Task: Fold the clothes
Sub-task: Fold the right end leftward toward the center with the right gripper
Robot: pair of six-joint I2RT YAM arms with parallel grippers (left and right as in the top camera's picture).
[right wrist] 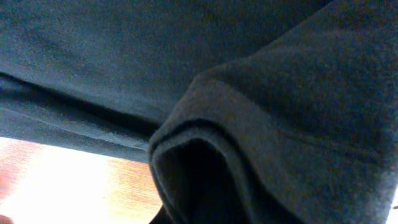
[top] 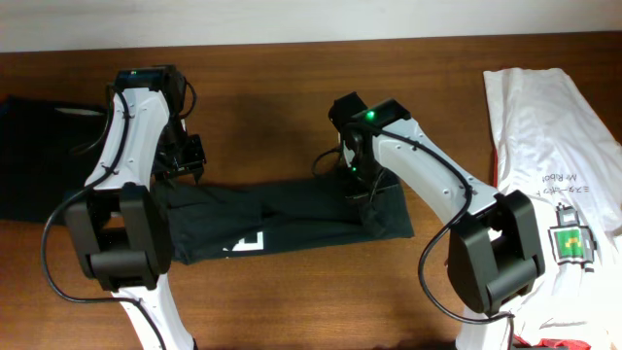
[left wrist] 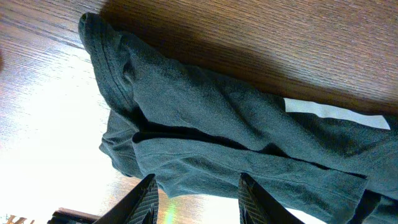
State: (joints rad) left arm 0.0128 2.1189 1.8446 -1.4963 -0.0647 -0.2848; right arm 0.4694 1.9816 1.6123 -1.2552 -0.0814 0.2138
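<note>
**Shirt [top: 292, 219] folded into a strip at mid-table**

It lies as a long dark band across the table [top: 262, 107], with a white letter patch on its near edge. Above its left end the left gripper [left wrist: 199, 202] hangs with fingers partly open, holding nothing. The right gripper [top: 369, 209] lifts a fold of the right end. Fabric fills its wrist view, and its fingers are closed on the cloth.
</note>
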